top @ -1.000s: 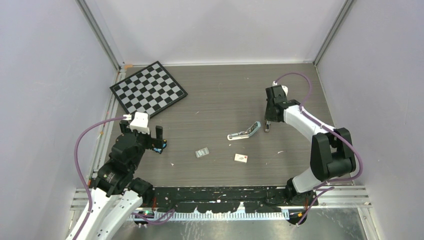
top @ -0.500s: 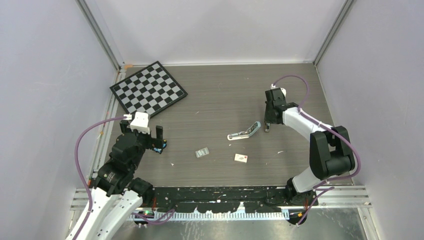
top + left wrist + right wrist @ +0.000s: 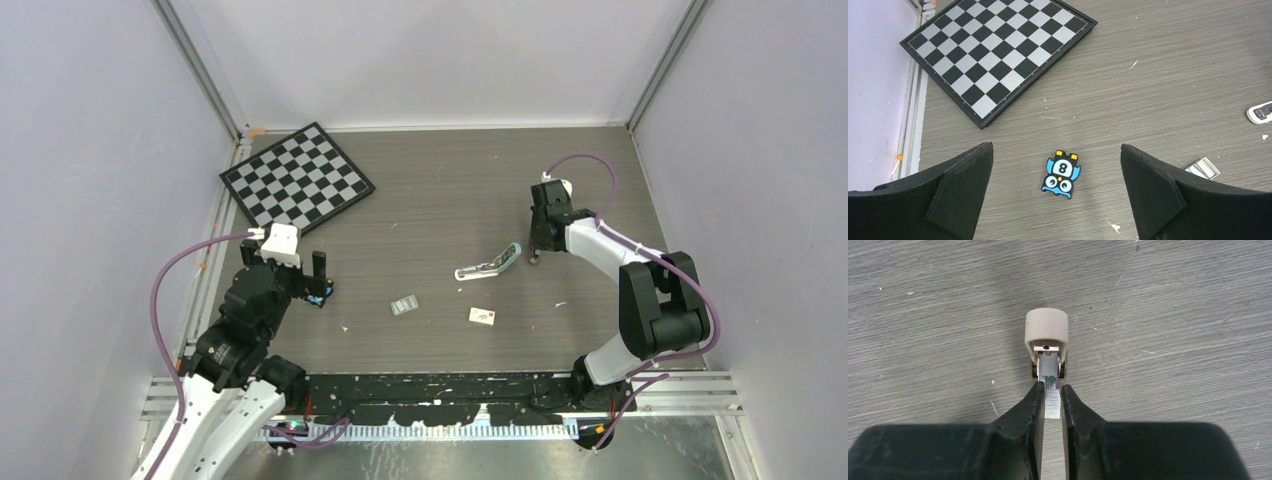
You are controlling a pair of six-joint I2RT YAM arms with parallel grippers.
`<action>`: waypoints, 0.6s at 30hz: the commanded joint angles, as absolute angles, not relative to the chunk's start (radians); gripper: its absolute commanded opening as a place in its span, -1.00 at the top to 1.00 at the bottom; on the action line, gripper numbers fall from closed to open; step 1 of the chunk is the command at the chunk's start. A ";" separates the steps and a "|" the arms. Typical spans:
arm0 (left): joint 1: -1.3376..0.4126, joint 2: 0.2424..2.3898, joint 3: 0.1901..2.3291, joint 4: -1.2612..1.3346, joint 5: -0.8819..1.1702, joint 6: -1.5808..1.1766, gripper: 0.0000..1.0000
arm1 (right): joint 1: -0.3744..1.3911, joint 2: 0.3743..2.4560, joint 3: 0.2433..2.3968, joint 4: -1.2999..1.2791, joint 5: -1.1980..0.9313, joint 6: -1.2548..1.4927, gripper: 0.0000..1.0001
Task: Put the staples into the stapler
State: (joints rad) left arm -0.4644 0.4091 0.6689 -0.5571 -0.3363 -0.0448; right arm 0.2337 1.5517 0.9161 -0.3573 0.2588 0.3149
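Grey wood-grain surface from above: stapler lies just beside the right hand. Left wrist: left hand spread wide, holding nothing. Right wrist: right hand nearly closed, pinching staples just short of the stapler's channel.

Bright, even, diffuse light from above; soft shadow spreads around the right hand; focus sharp.

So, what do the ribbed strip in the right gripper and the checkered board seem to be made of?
Staple strip, pinched in the right gripper: metal, bright silvery finish with fine cross ribs. Checkered board: black and silvery squares with a dark raised rim, smooth, slightly shiny; probably plastic or coated board, the look leaves it open.
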 commanded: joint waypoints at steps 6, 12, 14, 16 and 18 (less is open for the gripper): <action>-0.468 0.413 0.669 -0.506 -0.328 -0.051 -0.99 | 0.231 1.550 0.910 -0.302 0.240 0.314 0.59; -0.468 0.414 0.669 -0.508 -0.329 -0.051 -0.99 | 0.231 1.556 0.910 -0.296 0.244 0.312 0.59; -0.468 0.413 0.669 -0.508 -0.330 -0.051 -0.99 | 0.230 1.558 0.908 -0.294 0.244 0.311 0.59; -0.468 0.415 0.669 -0.509 -0.330 -0.051 -0.99 | 0.231 1.561 0.907 -0.294 0.247 0.311 0.59; -0.468 0.414 0.669 -0.509 -0.330 -0.051 -0.99 | 0.231 1.562 0.905 -0.292 0.247 0.311 0.59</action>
State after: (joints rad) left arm -0.4644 0.4095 0.6689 -0.5571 -0.3363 -0.0448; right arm 0.2333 1.5581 0.9081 -0.3290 0.2428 0.3153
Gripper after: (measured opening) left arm 0.996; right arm 0.212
